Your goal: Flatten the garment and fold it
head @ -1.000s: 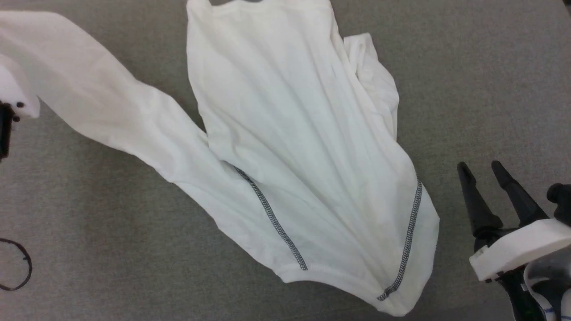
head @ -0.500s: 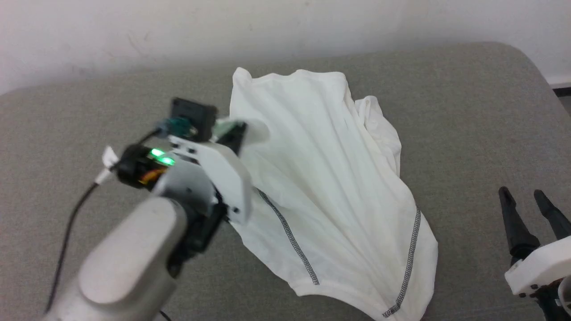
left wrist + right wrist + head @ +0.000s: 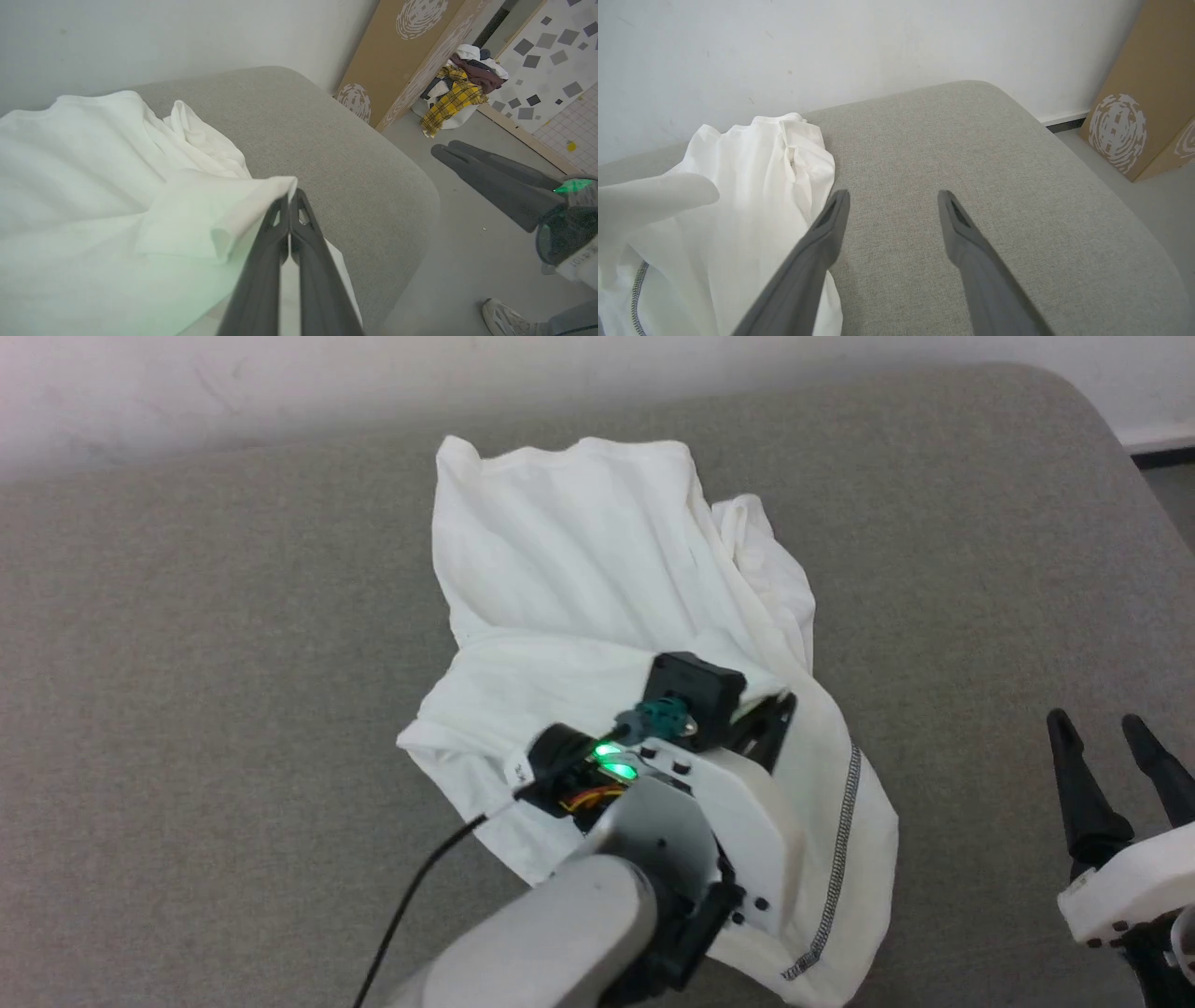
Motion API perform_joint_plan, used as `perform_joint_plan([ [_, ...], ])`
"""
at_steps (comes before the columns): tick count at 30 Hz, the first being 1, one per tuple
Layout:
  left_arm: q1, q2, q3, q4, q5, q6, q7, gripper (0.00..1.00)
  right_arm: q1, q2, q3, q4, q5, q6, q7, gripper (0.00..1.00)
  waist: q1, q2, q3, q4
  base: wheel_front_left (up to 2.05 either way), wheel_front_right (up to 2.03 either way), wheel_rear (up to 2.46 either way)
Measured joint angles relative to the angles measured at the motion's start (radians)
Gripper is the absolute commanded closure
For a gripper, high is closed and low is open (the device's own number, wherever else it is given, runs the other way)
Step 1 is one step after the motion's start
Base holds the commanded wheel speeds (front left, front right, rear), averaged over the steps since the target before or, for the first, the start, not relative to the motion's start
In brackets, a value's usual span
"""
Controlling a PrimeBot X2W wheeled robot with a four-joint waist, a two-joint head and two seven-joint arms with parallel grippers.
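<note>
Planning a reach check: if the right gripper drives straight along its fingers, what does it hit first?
Likely the bare grey cushion: the open right gripper points at it, beside the white shirt. The wall lies beyond; depth is unclear.

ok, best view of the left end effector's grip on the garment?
Left wrist view: left end effector shut on a folded edge of the garment. Head view: its wrist hides the pinch. Right wrist view: lifted cloth at left edge.
</note>
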Motion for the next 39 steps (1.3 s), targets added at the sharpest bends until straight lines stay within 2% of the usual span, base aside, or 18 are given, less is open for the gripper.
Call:
perform_joint_plan([
  [5,0.043,-0.041,-0.059,0.068,0.001,0.002,-0.051,1.00,-0.021,0.000,0.018,0.000,0.007,0.000,-0.021,0.00,0.0001,0.0000,0.080,-0.027,0.00,0.00,0.00],
  [10,0.100,-0.051,-0.091,0.143,-0.025,-0.038,-0.095,1.00,-0.040,0.000,0.035,0.009,0.007,0.000,-0.028,0.00,0.0002,0.0000,0.138,-0.044,0.00,0.00,0.00],
  [11,0.122,-0.055,-0.090,0.172,-0.045,-0.057,-0.113,1.00,-0.044,0.000,0.041,0.017,0.007,0.000,-0.031,0.00,0.0002,0.0000,0.161,-0.052,0.00,0.00,0.00],
  [12,0.122,-0.055,-0.090,0.172,-0.045,-0.057,-0.113,0.83,-0.044,0.000,0.041,0.017,0.007,0.000,-0.031,0.00,0.0002,0.0000,0.161,-0.052,0.00,0.00,0.00],
  [13,0.126,-0.055,-0.090,0.182,-0.051,-0.066,-0.124,0.20,-0.046,0.000,0.042,0.023,0.007,0.000,-0.035,0.00,0.0002,0.0000,0.170,-0.056,0.00,0.00,0.00],
  [14,0.126,-0.055,-0.090,0.188,-0.051,-0.076,-0.135,0.00,-0.051,0.000,0.045,0.030,0.007,0.000,-0.037,0.00,0.0003,0.0000,0.175,-0.059,0.00,0.00,0.00],
  [20,0.125,-0.049,-0.083,0.144,-0.054,-0.124,-0.212,0.00,-0.060,0.000,0.058,0.077,0.012,0.000,-0.038,0.00,0.0001,0.0000,0.153,-0.061,0.00,0.00,0.00],
  [24,0.124,-0.013,-0.057,0.053,-0.047,-0.134,-0.249,0.00,-0.061,0.000,0.061,0.099,0.008,0.000,-0.038,0.00,0.0000,0.0000,0.114,-0.048,0.00,0.00,0.00],
  [30,0.127,0.089,0.055,-0.061,-0.037,-0.063,-0.283,0.00,-0.066,0.000,0.075,0.102,-0.001,0.000,-0.018,0.00,-0.0001,0.0000,0.036,-0.004,0.00,0.00,0.00],
  [35,0.148,0.210,0.189,-0.091,-0.026,0.018,-0.324,0.00,-0.066,0.000,0.086,0.082,-0.009,0.000,-0.005,0.00,-0.0002,0.0000,-0.016,0.043,0.00,0.00,0.00],
  [39,0.197,0.307,0.287,-0.090,-0.023,0.050,-0.369,0.00,-0.066,0.000,0.088,0.072,-0.016,0.000,-0.001,0.00,-0.0002,0.0000,-0.043,0.077,0.00,0.00,0.00],
])
